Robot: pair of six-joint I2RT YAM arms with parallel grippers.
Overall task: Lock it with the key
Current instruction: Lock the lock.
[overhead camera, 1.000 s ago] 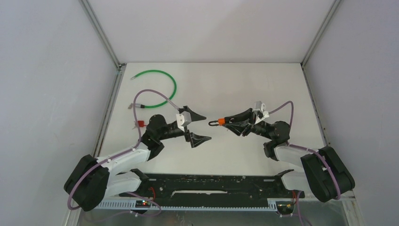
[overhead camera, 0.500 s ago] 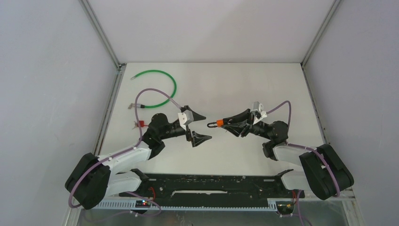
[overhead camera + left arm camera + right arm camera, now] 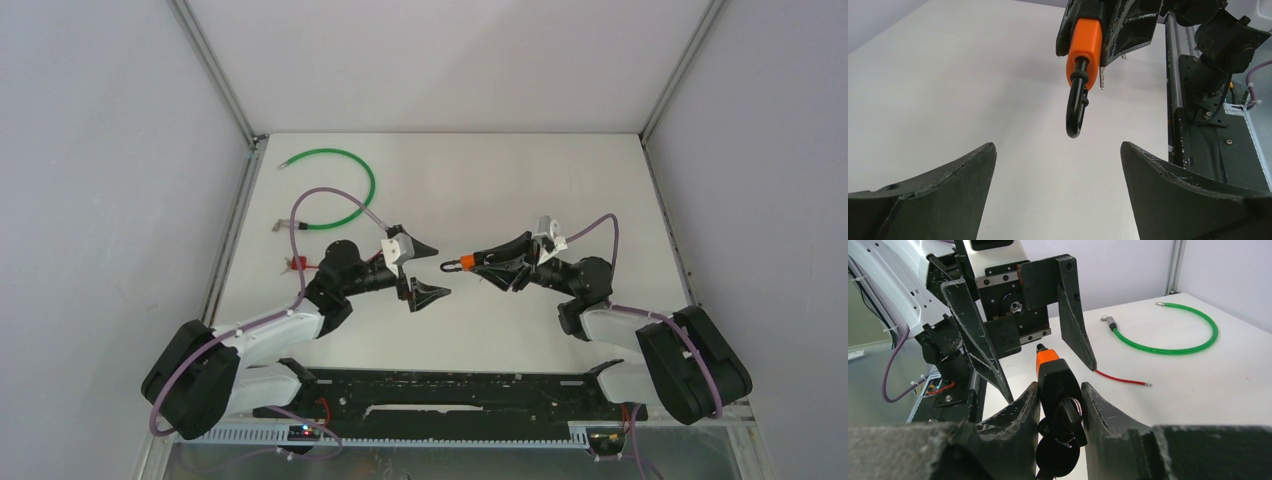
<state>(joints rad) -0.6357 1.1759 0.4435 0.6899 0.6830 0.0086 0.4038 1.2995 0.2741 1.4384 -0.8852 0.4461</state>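
An orange-and-black padlock (image 3: 462, 263) hangs in the air over the middle of the table, with my right gripper (image 3: 482, 262) shut on its black body. Its black shackle (image 3: 1076, 110) points at my left gripper (image 3: 441, 270). In the right wrist view the lock (image 3: 1057, 375) sits pinched between my fingers, with black keys (image 3: 1064, 445) dangling from its rear end. My left gripper (image 3: 1058, 147) stands wide open a short way in front of the shackle, touching nothing. Its two fingers (image 3: 1073, 315) face the lock's orange end.
A green cable loop (image 3: 340, 170) lies at the back left of the table. A thin red wire (image 3: 1120, 378) lies near the left arm. A black rail (image 3: 450, 390) runs along the near edge. Grey walls enclose the left, right and back sides.
The left arm has settled a little lower and nearer the lock, jaws still wide. The right gripper with the lock has dipped slightly.
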